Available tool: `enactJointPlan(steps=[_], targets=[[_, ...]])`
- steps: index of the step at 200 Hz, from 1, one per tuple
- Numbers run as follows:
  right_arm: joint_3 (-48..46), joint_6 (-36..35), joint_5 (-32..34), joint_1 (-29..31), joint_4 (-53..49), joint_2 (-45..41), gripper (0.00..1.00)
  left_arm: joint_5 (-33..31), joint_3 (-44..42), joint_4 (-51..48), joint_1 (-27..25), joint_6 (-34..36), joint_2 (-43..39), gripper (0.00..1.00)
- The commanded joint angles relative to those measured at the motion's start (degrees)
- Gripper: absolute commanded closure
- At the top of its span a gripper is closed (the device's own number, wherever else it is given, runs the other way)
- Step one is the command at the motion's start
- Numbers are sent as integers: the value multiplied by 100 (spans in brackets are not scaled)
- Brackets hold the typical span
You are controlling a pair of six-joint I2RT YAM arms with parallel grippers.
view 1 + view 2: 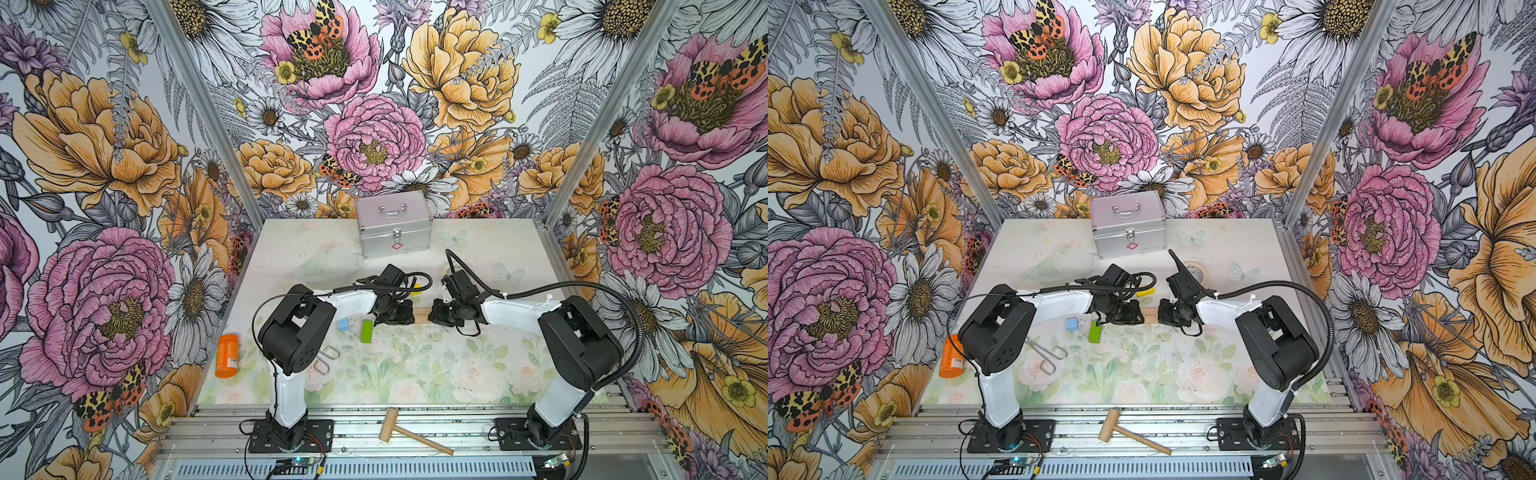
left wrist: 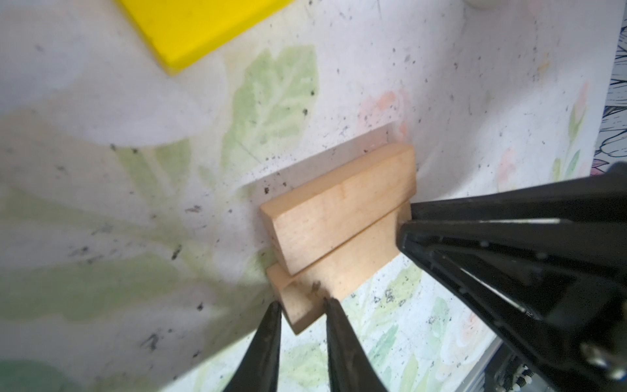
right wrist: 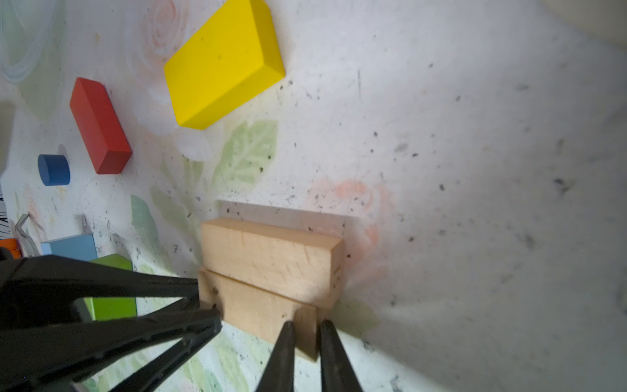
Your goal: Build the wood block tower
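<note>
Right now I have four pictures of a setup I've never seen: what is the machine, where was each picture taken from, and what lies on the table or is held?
A left arm and a right arm, bolted at the front edge of the table, each end in a two-fingered gripper. The two wide pictures come from two overhead cameras; the two close-ups come from cameras on the arms' wrists. The left gripper and right gripper appear closed on opposite ends of the nearer tan bar, which lies right beside the farther tan bar. Loose around them lie a yellow block, red block, dark blue cylinder, light blue cube and green block. The silver case, orange bottle and wooden mallet are just nearby.
</note>
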Motion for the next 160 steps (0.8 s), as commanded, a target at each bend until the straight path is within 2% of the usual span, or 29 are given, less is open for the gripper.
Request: enactJointPlan(steps=[1,72,160], targets=[[9,-8,76,-22,-8,93,83,-133,100,184,18,-37,80,74],[-70,6,78,-14,-4,-34,74,-172,55,188,23,-34,22,67],[-181,23,102,-24,-20,-210,71,-208,-75,184,41,-30,-194,62]])
